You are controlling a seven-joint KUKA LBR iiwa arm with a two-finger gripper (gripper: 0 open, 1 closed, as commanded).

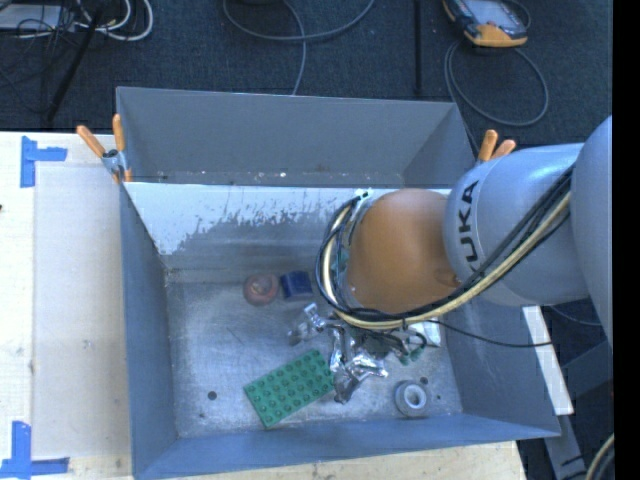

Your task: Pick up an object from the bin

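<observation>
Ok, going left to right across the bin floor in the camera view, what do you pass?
Brown round thing → blue block → gripper → grey ring. The green studded plate lies nearer and stretches across the first two, so it has no clear place in the order.

Your arm's orange cover (395,253) hides the bin (215,343) floor beneath it; the end effector (350,368) is lost among small shiny pieces (305,326) too tangled to tell apart, overlapping a corner of the green studded plate (288,388)
</observation>
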